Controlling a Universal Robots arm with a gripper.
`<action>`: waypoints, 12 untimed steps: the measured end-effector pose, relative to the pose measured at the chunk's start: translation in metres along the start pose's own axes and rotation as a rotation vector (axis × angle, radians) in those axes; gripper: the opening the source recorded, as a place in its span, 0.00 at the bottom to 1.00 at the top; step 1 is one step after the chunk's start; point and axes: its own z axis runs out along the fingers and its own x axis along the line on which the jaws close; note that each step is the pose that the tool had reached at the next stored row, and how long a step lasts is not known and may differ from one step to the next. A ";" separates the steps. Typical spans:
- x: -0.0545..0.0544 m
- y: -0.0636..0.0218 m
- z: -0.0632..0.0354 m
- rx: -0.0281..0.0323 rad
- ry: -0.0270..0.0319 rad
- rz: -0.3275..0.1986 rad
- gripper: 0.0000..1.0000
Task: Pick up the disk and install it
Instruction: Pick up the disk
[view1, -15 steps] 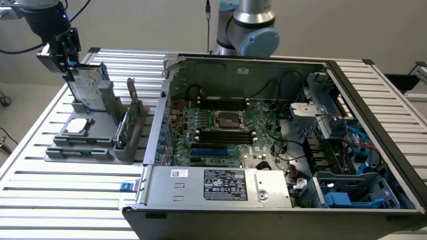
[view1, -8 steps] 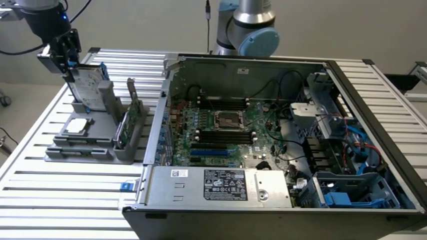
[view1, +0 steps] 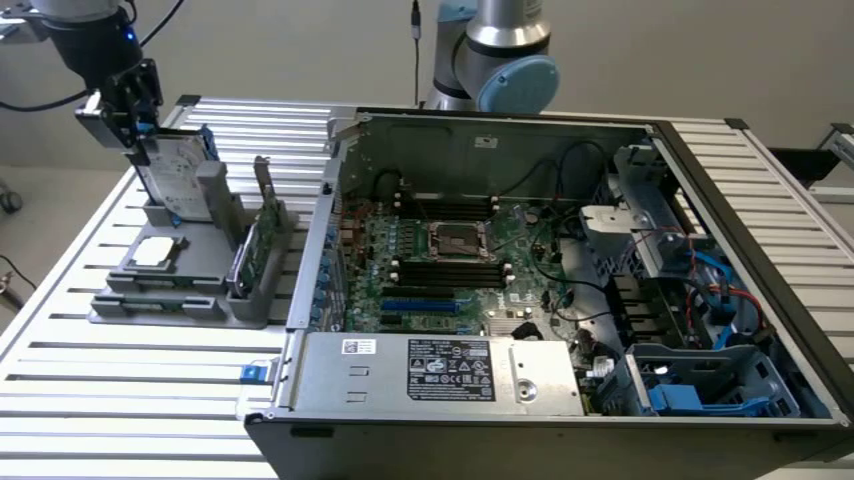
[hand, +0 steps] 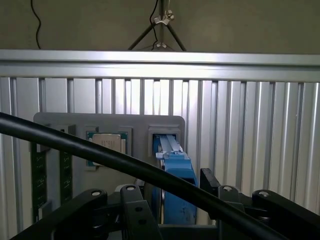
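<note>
Quick look at the rig, reading the exterior view like a clock face. The gripper (view1: 142, 135) hangs right at the top edge of the disk (view1: 176, 178), way out at 10 o'clock in the scene. The disk stands upright in a slot at the 12 o'clock end of a grey holder (view1: 160, 300), white label facing the exterior camera, and it isn't lifted out.

The jaws are spread wide, one finger on each side of the disk's top edge, not pinching it as far as I can see. From the wrist view the blue carrier frame sits between the black finger linkages, and a fat black cable (hand: 100, 152) cuts across in front.

The silver chip (view1: 154, 252) lies flat in the holder at about 6 o'clock from the disk. The green cards (view1: 262, 240) stand on edge at 3 o'clock from the chip.

The whole holder sits on the slatted metal table (view1: 120, 400), at 9 o'clock from the open computer case (view1: 441, 365). The side panel is off, so the motherboard is showing. The arm's base joint (view1: 514, 75) is at 12 o'clock behind the case.
</note>
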 end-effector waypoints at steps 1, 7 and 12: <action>0.000 0.0000 0.0001 0.0000 0.0000 0.000 0.54; 0.000 0.0000 0.0010 -0.0001 0.0001 -0.001 0.54; 0.000 0.0000 0.0014 0.0000 0.0001 -0.001 0.45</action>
